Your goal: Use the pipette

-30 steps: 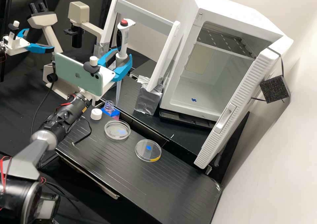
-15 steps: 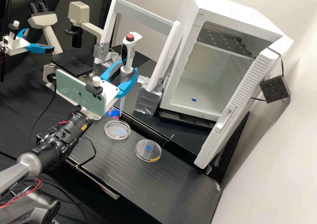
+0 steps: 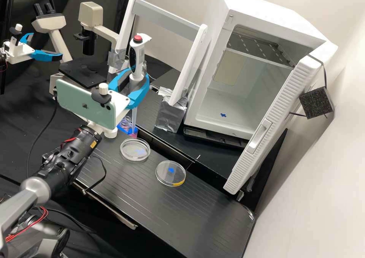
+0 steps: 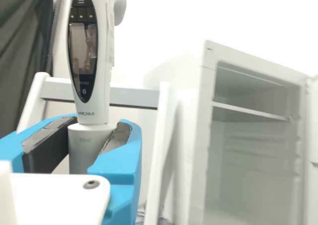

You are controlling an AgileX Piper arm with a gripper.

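Between blue fingers (image 3: 140,96) of the tool (image 3: 137,76), white pipette (image 3: 139,57), nearly upright

I can make out "10ml" on the collar (image 4: 90,150) of the pipette (image 4: 103,61), and a Bluetooth sign (image 4: 84,91) on its dark panel (image 4: 83,46); nearby lettering (image 4: 86,113) blurs. The phone (image 3: 72,96) bears an apple-shaped logo (image 3: 84,106).
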